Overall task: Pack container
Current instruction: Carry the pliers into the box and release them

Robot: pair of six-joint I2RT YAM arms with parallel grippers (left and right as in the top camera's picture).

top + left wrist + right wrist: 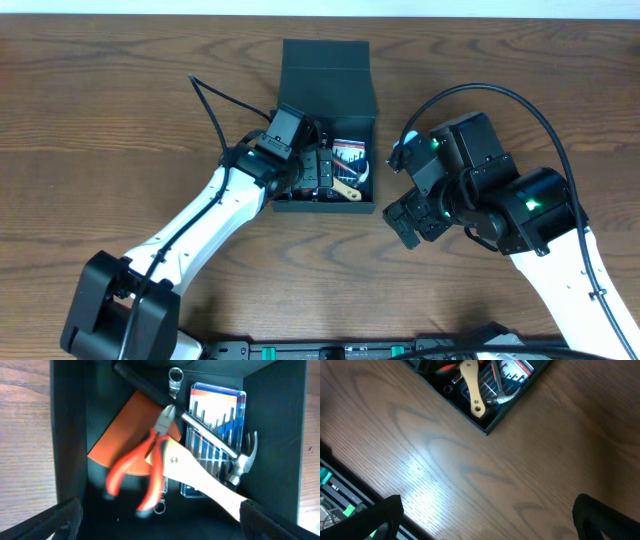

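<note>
Twice found fingers spread wide and holding nothing: on the left gripper (318, 170) and on the right gripper (408, 222). From overhead, saw the container (328, 80) at the far middle of the table (120, 100), flap lid standing open at the back, but could barely sort its contents under the left arm.

Through the left wrist view, looked straight down into it and counted:
- one pair of red-handled pliers (152, 445) (blurred)
- one claw hammer (242, 462) on a steel shaft with a black grip
- one wooden handle (200, 477) with a hole at its end (a scraper, its flat orange blade in sight)
- one clear screwdriver case (215, 405)
- wrench rings (175, 375) at top and bottom (one wrench or two, could not tell)

Located the left gripper directly above the open box. Through the right wrist view, caught only the box's near corner at the upper edge. Located the right gripper over bare wood, near the container's right side, not touching.
</note>
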